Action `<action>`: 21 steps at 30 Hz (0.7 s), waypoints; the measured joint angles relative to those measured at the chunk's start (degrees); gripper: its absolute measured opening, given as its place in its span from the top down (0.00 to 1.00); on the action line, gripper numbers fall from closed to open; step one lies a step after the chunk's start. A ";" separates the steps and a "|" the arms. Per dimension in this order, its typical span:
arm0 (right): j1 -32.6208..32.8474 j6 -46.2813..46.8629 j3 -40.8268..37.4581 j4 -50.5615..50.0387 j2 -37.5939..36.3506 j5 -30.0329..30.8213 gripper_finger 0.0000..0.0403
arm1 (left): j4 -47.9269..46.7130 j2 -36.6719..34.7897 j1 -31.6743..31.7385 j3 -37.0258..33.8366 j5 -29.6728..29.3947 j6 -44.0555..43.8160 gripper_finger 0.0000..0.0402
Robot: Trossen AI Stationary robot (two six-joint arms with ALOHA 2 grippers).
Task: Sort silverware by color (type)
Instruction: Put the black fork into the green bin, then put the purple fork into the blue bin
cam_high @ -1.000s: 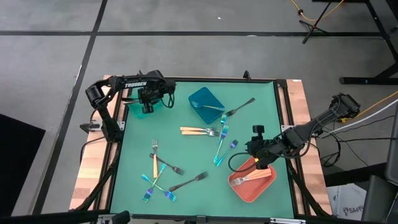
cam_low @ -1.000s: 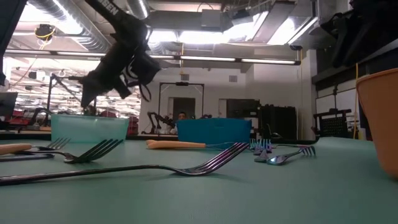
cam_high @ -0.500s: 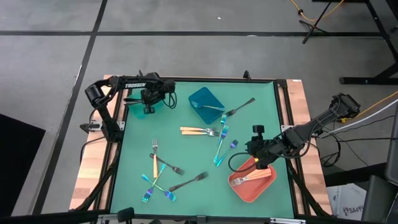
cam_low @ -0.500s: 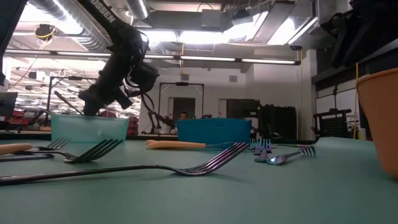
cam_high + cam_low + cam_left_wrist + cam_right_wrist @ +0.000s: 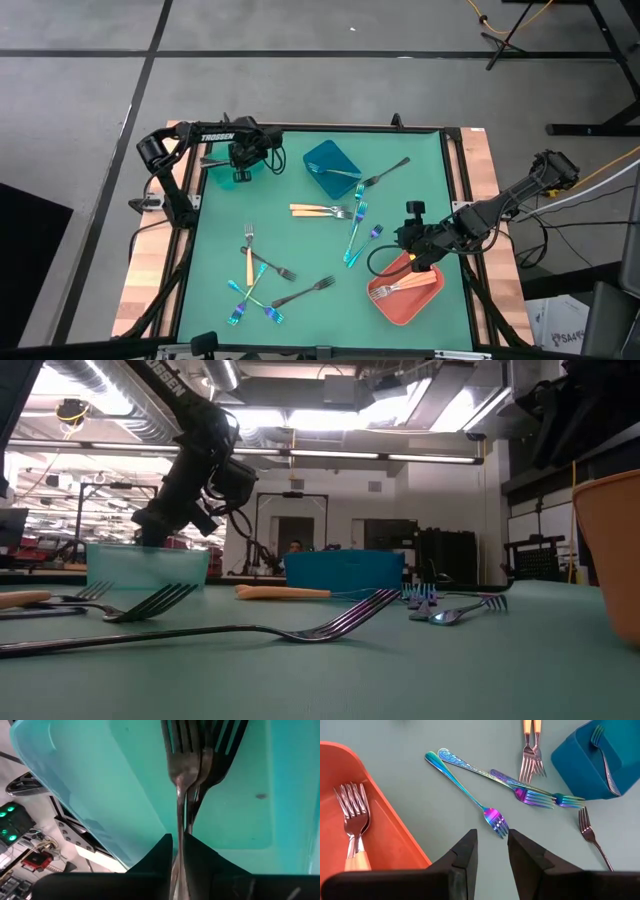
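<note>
Partly hidden, fork (image 5: 179,785) handles run between left tool (image 5: 177,851) fingers.

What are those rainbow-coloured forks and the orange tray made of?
The rainbow forks look like metal with a shiny iridescent coating: mirror-like, shifting from blue and green to purple, with embossed handles. The orange tray seems to be plastic: a uniform matte colour with smooth, rounded, moulded walls. The look alone cannot confirm either.
</note>
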 joint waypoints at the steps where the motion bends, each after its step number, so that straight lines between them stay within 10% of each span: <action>1: 0.01 0.00 0.00 0.00 0.01 0.00 0.76 | -0.01 -0.01 0.00 0.00 0.00 -0.02 0.90; 21: -0.01 -0.02 0.00 0.00 0.00 0.00 0.76 | -0.02 0.01 0.00 0.00 -0.02 -0.28 0.85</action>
